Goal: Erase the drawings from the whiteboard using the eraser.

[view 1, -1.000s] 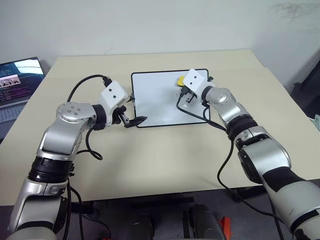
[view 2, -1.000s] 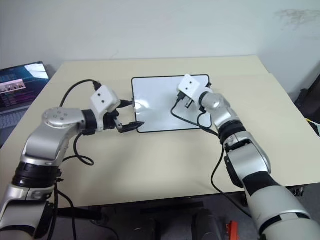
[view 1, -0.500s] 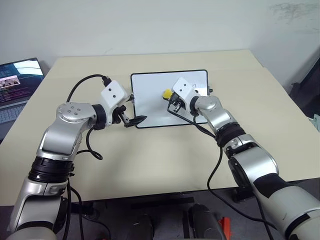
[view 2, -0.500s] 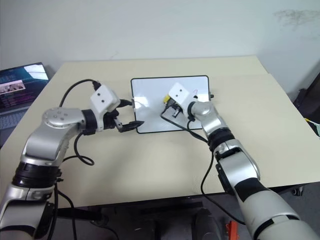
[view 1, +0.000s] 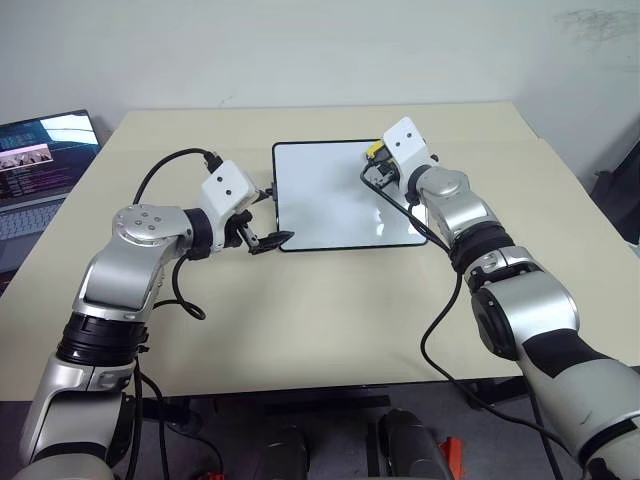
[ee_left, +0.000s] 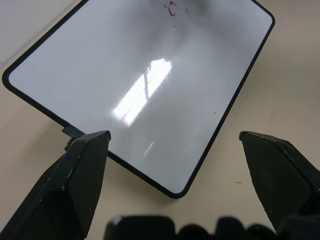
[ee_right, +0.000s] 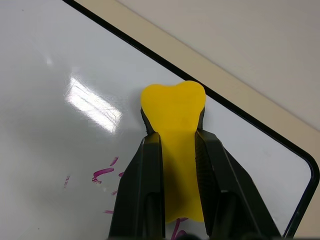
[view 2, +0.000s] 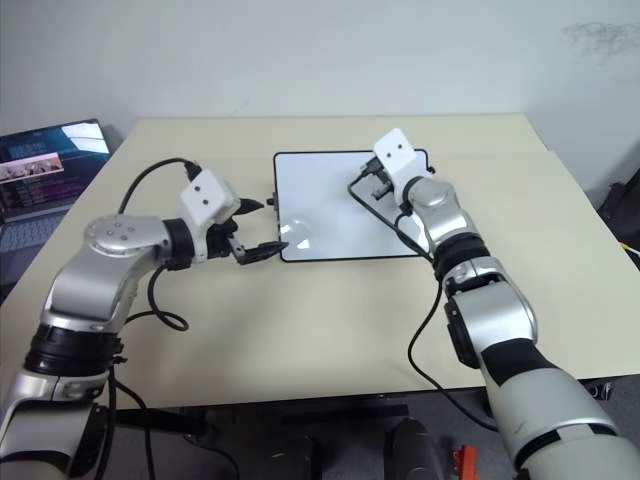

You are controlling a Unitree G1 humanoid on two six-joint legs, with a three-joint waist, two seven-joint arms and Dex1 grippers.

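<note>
My left hand (view 1: 268,238) is nearest to me. It hovers low over the tabletop (view 1: 330,310), just beside the near left corner of the whiteboard (view 1: 330,205). Its two black fingers (ee_left: 82,170) stand wide apart and nothing is between them. In the left wrist view the near edge of the board lies between the two fingertips, with a bright patch of glare on the glossy white surface.

The whiteboard lies flat in the middle of the tabletop, with its thin black frame and rounded corners. Most of its surface is clean. What I can see of the drawings (ee_right: 102,174) is a few short reddish-purple strokes near the far right part of the board; in the left wrist view they appear as a small red loop (ee_left: 172,7) close to the far edge.

Farther away, my right hand (view 1: 375,158) is over the far right corner of the board. Its fingers (ee_right: 147,170) are closed tightly on the eraser (ee_right: 175,112), a small yellow block. The end of the eraser sticks out past the fingertips and lies over the white surface just inside the black frame, close beside the purple strokes. I cannot tell if it presses on the board.

At the far left, a laptop (view 1: 40,160) with a lit screen stands well apart from the board.
</note>
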